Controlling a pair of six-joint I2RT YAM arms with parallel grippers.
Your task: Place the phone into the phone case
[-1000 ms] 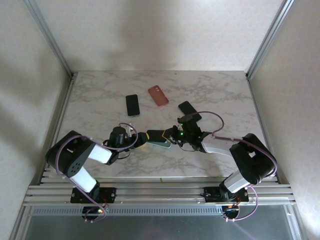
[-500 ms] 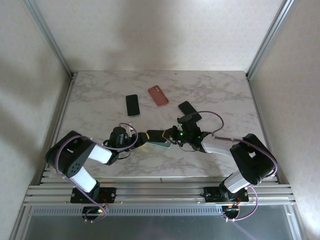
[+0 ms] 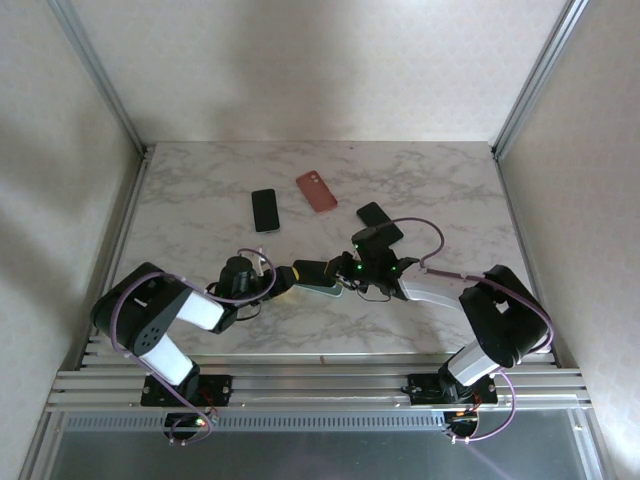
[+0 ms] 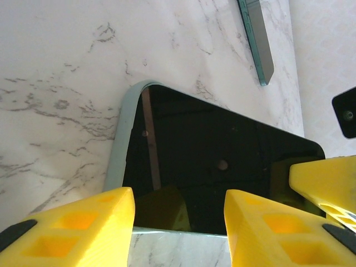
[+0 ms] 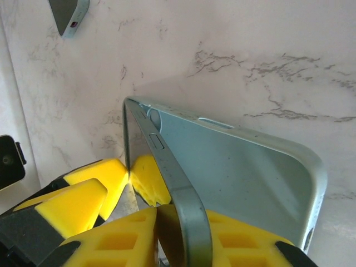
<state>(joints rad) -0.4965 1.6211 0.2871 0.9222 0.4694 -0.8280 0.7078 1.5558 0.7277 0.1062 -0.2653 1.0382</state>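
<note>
Centrally, left pincer [image 4: 179, 214] part-open at phone [image 4: 222, 161], right pincer [image 5: 130, 194] around phone edge [image 5: 239, 167]

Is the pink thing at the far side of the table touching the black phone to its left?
Apart. The top view shows the pink thing and the black phone with a strip of bare marble table between them.

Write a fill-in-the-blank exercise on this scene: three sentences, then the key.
1. The tabletop has a white ___ pattern.
2. The fingers of the left gripper are ___ in colour.
3. The screen of the phone in front of those fingers is ___.
Missing words: marble; yellow; black.
</note>
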